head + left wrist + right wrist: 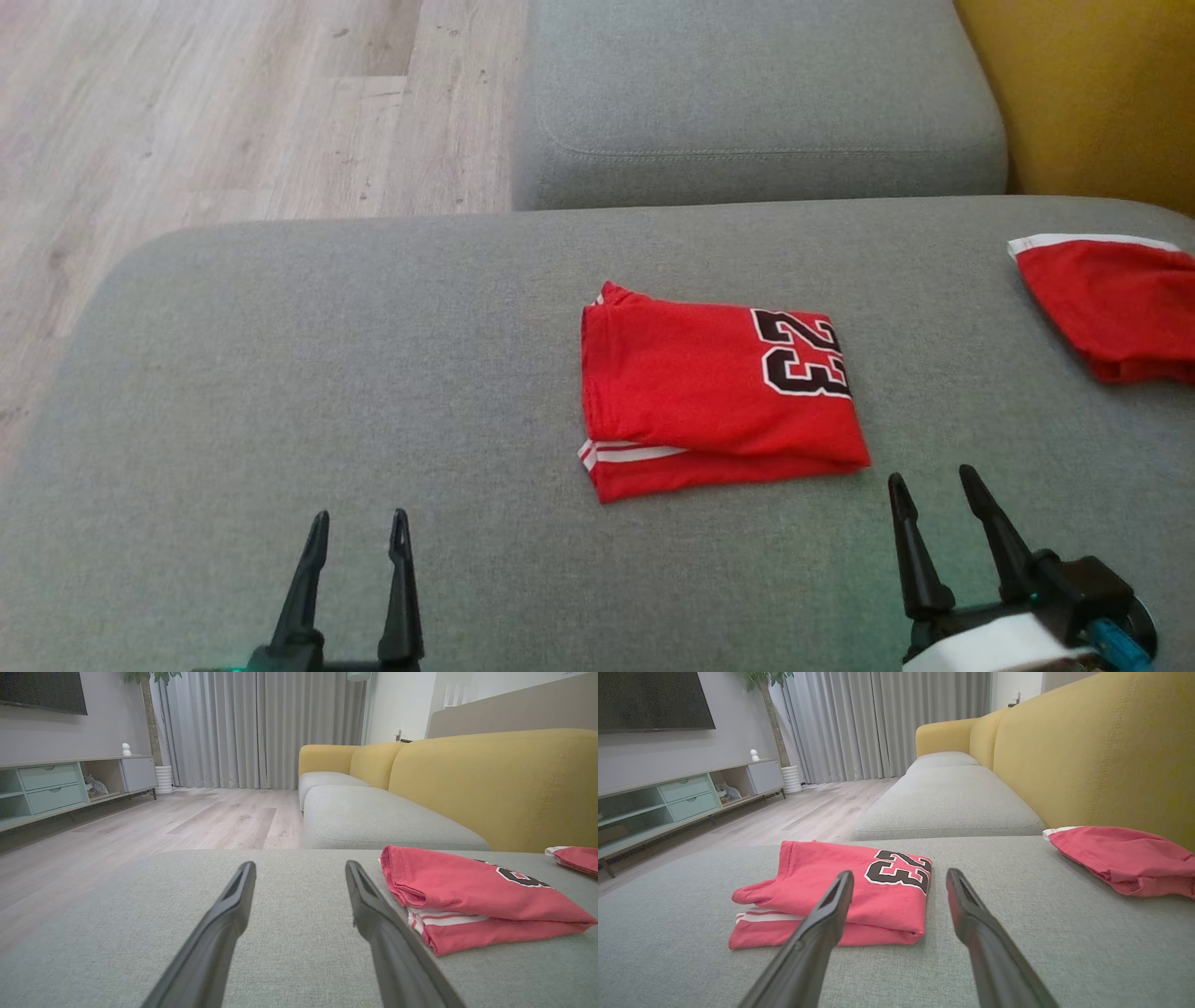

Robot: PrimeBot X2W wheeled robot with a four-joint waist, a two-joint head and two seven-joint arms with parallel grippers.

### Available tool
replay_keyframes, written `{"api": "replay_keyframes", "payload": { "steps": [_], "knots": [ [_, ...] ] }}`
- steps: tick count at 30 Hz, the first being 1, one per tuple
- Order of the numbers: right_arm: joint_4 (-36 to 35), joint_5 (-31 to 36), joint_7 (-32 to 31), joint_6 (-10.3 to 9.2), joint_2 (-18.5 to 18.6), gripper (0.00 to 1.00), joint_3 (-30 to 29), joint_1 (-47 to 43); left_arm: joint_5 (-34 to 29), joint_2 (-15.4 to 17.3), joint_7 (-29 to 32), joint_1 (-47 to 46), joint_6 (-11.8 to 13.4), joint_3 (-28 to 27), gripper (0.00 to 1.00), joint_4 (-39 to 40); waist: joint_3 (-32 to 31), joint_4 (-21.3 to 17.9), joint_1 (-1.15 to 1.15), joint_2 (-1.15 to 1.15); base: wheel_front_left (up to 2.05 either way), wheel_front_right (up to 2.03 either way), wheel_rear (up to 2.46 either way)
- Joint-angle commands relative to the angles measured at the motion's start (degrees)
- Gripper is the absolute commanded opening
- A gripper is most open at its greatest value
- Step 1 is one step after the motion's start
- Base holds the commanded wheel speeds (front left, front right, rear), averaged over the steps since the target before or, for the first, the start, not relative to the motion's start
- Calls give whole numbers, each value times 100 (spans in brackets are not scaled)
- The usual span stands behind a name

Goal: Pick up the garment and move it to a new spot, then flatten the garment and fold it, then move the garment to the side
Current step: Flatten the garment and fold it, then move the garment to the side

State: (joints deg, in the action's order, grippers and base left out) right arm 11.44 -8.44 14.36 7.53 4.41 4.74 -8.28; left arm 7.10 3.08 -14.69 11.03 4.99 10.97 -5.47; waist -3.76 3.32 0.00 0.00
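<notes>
Our jersey (709, 392) lies folded on the grey seat (280, 373), a little right of centre. It is a squat rectangle whose longer side runs across us from left to right, with the number at its right end.

Our right gripper (932, 474) sits just beside the jersey's near right corner, fingers spread and empty. From there the cloth lies ahead and to the left. Our left gripper (361, 514) is also spread and empty, but well apart from the jersey, which lies ahead and to its right. So the right arm is the nearer one.

We judge that the folding is done and only the move to the side remains. A second red garment (1111, 299) lies at the seat's right edge, well apart from the jersey.
</notes>
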Motion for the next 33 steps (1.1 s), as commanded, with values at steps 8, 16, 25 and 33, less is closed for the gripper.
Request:
{"api": "replay_keyframes", "payload": {
  "steps": [8, 16, 25, 33],
  "knots": [
    [-125, 71, 63, -4, -2, 100, 195, 192, 14, -20, -30, -213, 25, -240, 100, 191, 30, -133, 0, 0, 0, 0, 0],
    [-58, 59, 63, -4, -27, 100, 195, 225, 27, -20, -30, -204, -2, -239, 100, 217, 109, -286, 0, 0, 0, 0, 0],
    [629, -105, 63, -4, 15, 100, 335, 947, -99, -20, -30, -322, -34, -191, 100, 376, 648, -506, 0, 0, 0, 0, 0],
    [2008, -1124, -84, -4, 227, 100, 776, 2657, -324, -20, -30, -824, -24, -37, 100, 659, 1382, -522, 0, 0, 0, 0, 0]
  ]
}}
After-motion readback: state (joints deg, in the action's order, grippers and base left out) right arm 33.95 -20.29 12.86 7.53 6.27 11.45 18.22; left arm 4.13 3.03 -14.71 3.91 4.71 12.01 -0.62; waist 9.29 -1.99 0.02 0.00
